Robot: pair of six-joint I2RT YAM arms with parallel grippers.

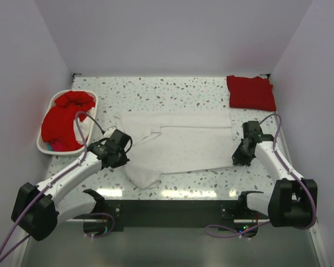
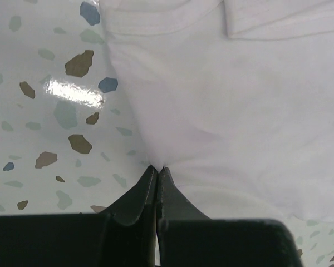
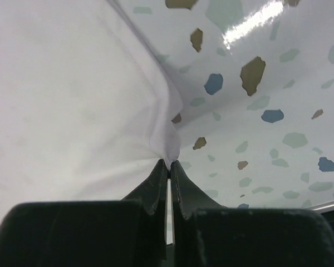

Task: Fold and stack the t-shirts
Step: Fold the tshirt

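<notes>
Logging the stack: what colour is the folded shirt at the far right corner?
The folded shirt is solid red, clearest in the top external view.

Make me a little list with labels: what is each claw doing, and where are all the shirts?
Left claw: shut, pinching the white t-shirt at its left edge
Right claw: shut, pinching its right edge
White t-shirt: spread on the table, partly folded
Folded red t-shirt: far right corner
Basket: left side, holding crumpled red cloth
</notes>
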